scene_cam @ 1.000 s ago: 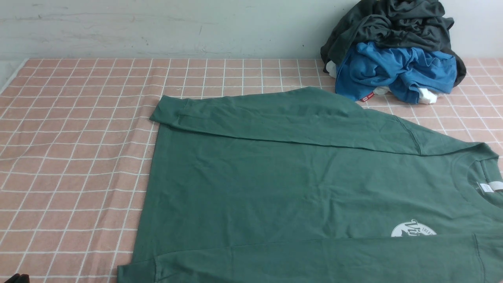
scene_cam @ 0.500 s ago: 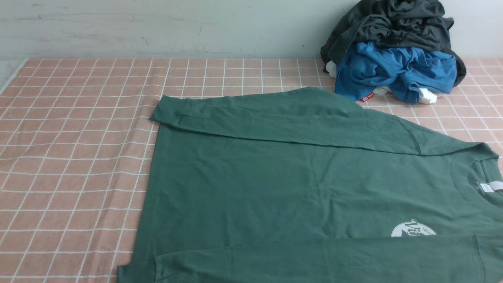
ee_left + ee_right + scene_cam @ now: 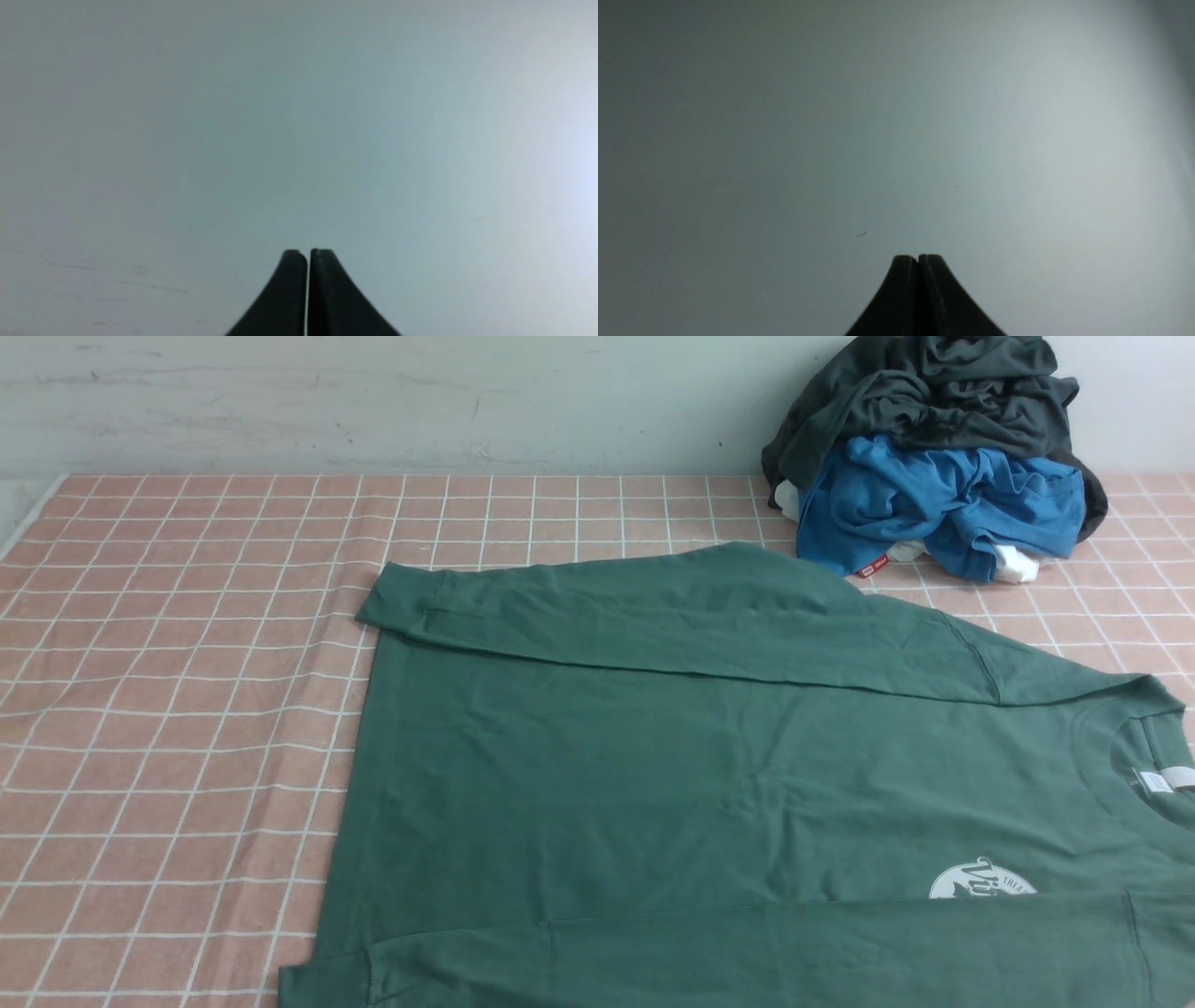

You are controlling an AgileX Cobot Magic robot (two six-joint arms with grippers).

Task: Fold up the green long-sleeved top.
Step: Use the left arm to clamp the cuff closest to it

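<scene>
The green long-sleeved top (image 3: 709, 775) lies flat on the checked cloth, collar and white neck label at the right edge of the front view, hem toward the left. Its far sleeve (image 3: 653, 616) is folded across the body; the near sleeve (image 3: 747, 952) lies folded along the front edge, below the white round logo (image 3: 982, 879). Neither arm shows in the front view. In the left wrist view my left gripper (image 3: 308, 252) is shut and empty against a plain grey wall. My right gripper (image 3: 918, 256) in the right wrist view is likewise shut on nothing.
A heap of clothes stands at the back right: a dark grey-black garment (image 3: 934, 401) over a bright blue one (image 3: 943, 509). The pink checked tablecloth (image 3: 177, 691) covers the table; a grey wall (image 3: 373, 401) runs behind it.
A dark bit of the left arm at the bottom left corner of the front view one second ago has gone out of view. The top has not moved.
</scene>
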